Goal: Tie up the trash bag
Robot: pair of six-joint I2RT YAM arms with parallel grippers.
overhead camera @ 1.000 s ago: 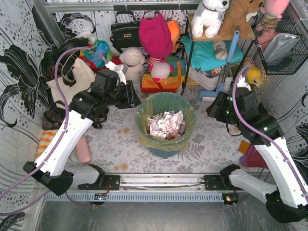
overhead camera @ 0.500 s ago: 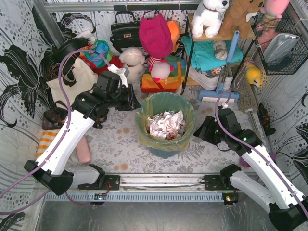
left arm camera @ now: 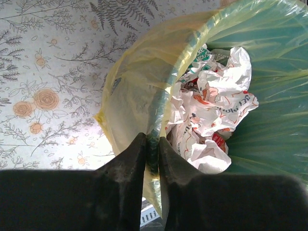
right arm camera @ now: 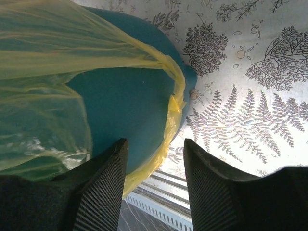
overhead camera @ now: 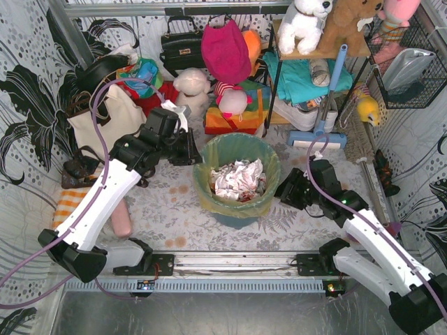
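Trash bag (left arm camera: 130, 96) rim in left pincer (left arm camera: 152, 140), seemingly pinched, right pincer (right arm camera: 156, 144) straddling edge

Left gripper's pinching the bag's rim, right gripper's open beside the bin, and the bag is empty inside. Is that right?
Not quite: the trash bag is not empty. The left wrist view shows crumpled white paper inside it. The rest holds: the left gripper pinches its rim, and the right gripper stands open beside the bin.

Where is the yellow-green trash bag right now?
In the top view, the trash bag lines the teal bin at the centre, its edge folded over the rim; the left gripper pinches it on the left.
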